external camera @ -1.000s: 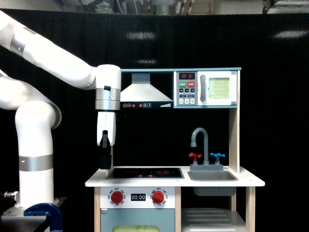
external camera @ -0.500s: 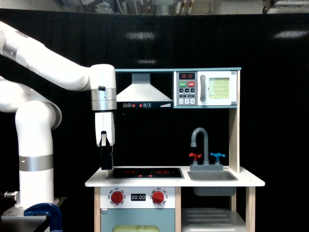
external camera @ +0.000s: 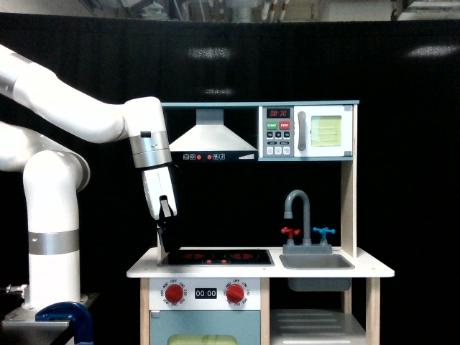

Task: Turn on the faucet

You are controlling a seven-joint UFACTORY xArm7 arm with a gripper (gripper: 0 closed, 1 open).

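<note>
The faucet [external camera: 300,207] is a grey gooseneck spout standing behind the grey sink [external camera: 316,262] on the toy kitchen's counter, at the exterior view's right. A red cross handle [external camera: 290,233] sits on the spout's left side and a blue one [external camera: 324,232] on its right. My gripper [external camera: 169,244] hangs over the left end of the black cooktop [external camera: 215,256], far left of the faucet and tilted slightly toward it. Its dark fingers blend into the black backdrop, so their spacing is unclear. Nothing shows in them.
A grey range hood [external camera: 215,140] and a toy microwave [external camera: 307,131] sit on the shelf above the counter. Two round red stove knobs [external camera: 174,292] are on the front panel. A wooden post [external camera: 348,201] rises right of the sink. A blue clamp [external camera: 66,316] is at my base.
My wrist has shifted left and tilted, swinging the gripper tip rightward over the cooktop's left edge. The faucet and its handles have not moved.
</note>
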